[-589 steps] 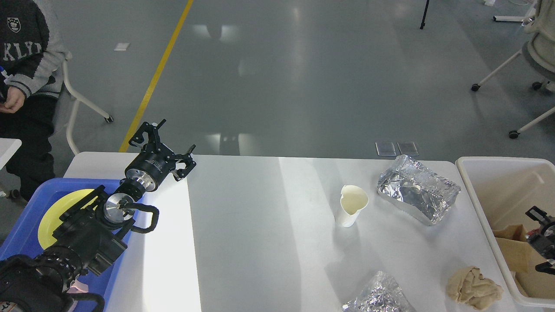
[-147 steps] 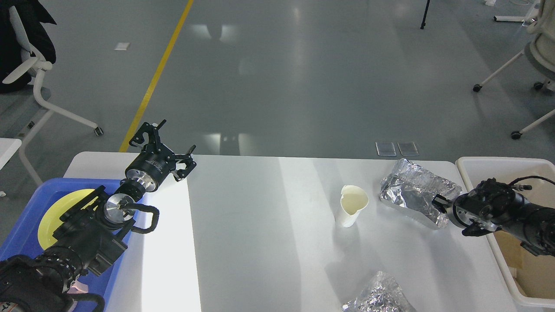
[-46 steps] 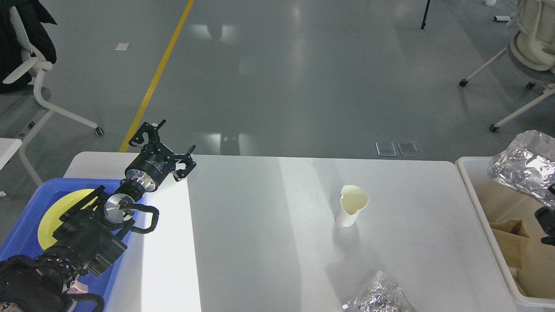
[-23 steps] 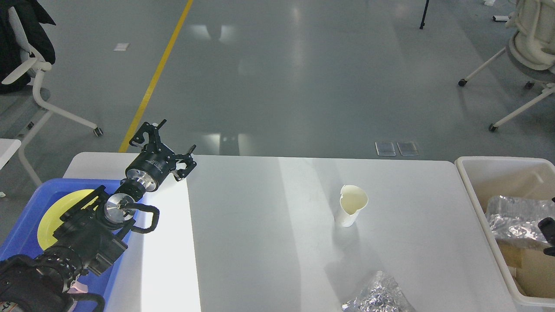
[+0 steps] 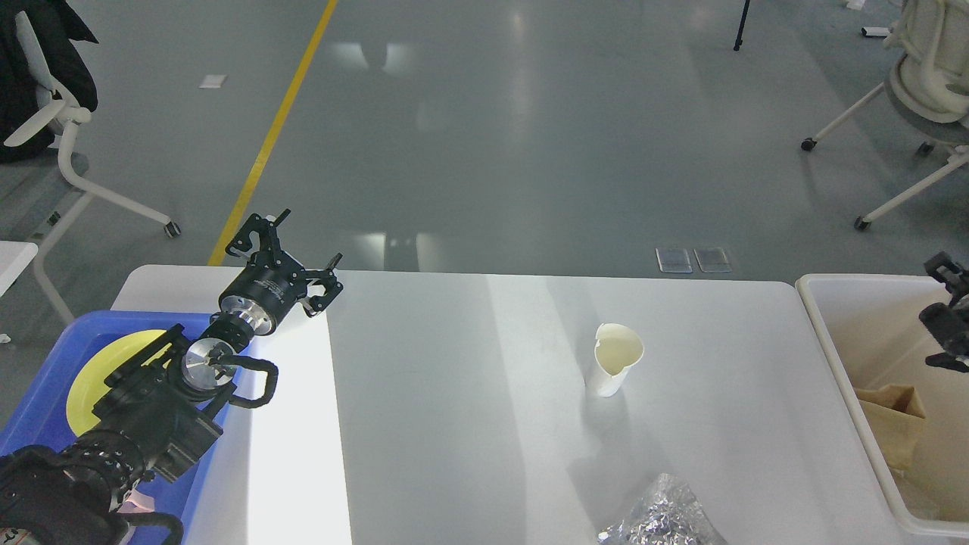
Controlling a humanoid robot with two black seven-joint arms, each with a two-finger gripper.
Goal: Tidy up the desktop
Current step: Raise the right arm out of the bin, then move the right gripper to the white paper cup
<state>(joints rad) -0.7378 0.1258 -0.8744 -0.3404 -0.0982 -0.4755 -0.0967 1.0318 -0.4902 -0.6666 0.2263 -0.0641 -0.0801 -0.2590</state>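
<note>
white desktop (image 5: 454,424), dented paper cup (image 5: 615,359), foil scrap (image 5: 660,522), left gripper (image 5: 291,253) spread

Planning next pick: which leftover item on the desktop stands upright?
The white paper cup, mid-desktop, dented rim up; the crumpled foil lies flat at the near edge.

Bright, sharp. Blown-out glare strip on desktop (image 5: 295,439) just below left gripper (image 5: 286,253); soft floor reflections beyond.

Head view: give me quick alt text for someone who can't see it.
A white desktop holds a dented paper cup and crumpled foil at the near edge. The left gripper hangs open over the far left corner beside a blue tray; the right gripper is above an off-white tub.
</note>
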